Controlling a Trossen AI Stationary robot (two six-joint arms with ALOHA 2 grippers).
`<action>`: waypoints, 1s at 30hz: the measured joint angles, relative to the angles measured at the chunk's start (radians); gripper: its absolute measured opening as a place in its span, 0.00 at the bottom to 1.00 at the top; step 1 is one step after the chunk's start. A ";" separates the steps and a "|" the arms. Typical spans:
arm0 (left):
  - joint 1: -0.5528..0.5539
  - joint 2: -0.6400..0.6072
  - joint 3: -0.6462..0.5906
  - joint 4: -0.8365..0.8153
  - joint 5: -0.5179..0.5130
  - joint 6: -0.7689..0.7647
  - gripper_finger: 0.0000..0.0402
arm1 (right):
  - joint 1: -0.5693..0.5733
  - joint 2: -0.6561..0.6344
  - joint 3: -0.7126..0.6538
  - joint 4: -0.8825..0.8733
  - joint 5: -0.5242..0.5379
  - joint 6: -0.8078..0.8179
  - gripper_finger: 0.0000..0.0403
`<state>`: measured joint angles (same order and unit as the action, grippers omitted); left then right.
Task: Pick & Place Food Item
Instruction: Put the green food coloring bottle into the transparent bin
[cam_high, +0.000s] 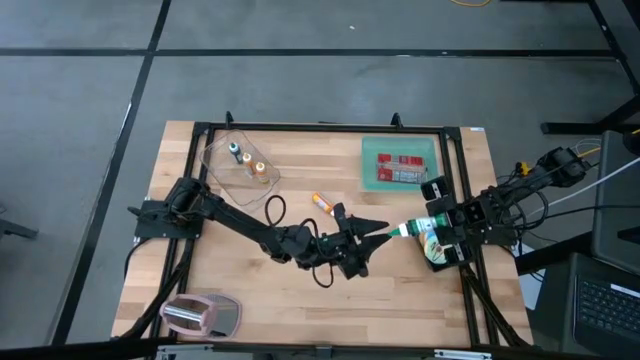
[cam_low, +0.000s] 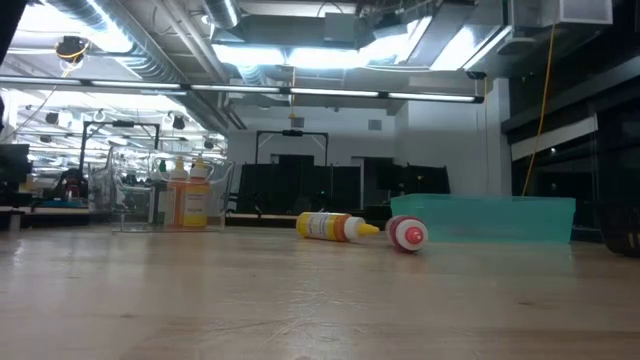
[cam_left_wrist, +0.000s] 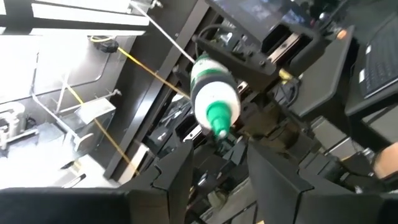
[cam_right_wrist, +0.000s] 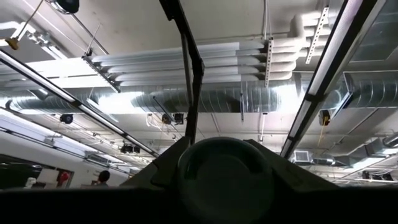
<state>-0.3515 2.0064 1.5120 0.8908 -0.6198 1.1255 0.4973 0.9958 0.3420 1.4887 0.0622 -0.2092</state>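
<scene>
Near the right edge of the table, well off the wood, a green-capped bottle (cam_high: 420, 230) is held by its body in the closed right gripper (cam_high: 441, 241), cap pointing toward the table's middle. The left gripper (cam_high: 384, 231) is held just short of that cap, its fingers (cam_left_wrist: 176, 176) parted and empty. The bottle is judged light, stiff and smooth-walled, so likely slippery. It is best taken around the shoulder behind the cap, not on the tapered nozzle. Farther back a yellow bottle (cam_low: 333, 227) is seen lying down, then a teal bin (cam_high: 372, 166) at the far right corner.
</scene>
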 joint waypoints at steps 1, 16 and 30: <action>0.000 0.000 0.000 0.000 0.011 -0.006 0.37 | 0.000 0.000 0.000 0.000 0.000 0.000 0.33; 0.009 0.000 0.000 -0.019 0.076 -0.068 0.26 | -0.006 0.051 0.011 0.000 -0.001 0.012 0.33; -0.001 0.001 0.000 -0.020 0.047 -0.046 0.27 | -0.032 0.112 0.066 -0.004 -0.041 0.022 0.33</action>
<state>-0.3523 2.0070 1.5120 0.8707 -0.5730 1.0792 0.4652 1.1083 0.4076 1.4847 0.0214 -0.1869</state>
